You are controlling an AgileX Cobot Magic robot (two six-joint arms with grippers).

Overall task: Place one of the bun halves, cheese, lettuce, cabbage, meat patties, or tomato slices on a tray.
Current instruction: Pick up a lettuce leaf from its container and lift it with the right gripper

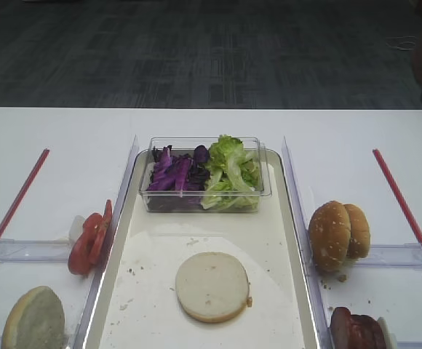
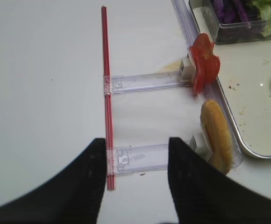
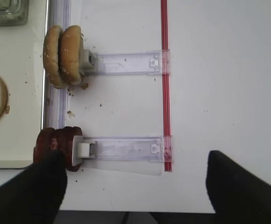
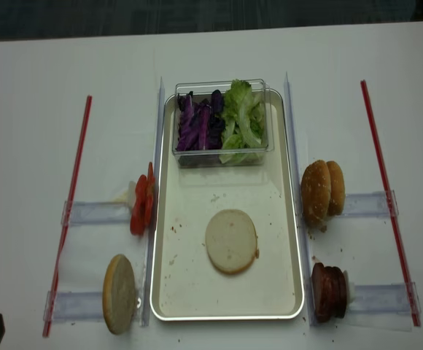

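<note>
A pale flat bun half (image 1: 212,286) lies face up on the silver tray (image 1: 292,240). Two sesame bun halves (image 3: 63,55) stand on edge right of the tray, with the meat patties (image 3: 56,142) nearer the front. Tomato slices (image 2: 203,65) and another bun half (image 2: 216,135) stand on edge left of the tray. Lettuce (image 1: 229,171) and cabbage (image 1: 173,174) fill a tub. No cheese shows. My right gripper (image 3: 135,186) is open and empty, its left finger just in front of the patties. My left gripper (image 2: 138,172) is open over a clear holder, left of the bun half.
The clear plastic tub (image 1: 262,190) sits at the tray's far end. Clear plastic holder rails (image 3: 126,63) and red strips (image 3: 164,84) flank the tray on both sides. The table's front edge (image 3: 126,210) runs just under my right gripper.
</note>
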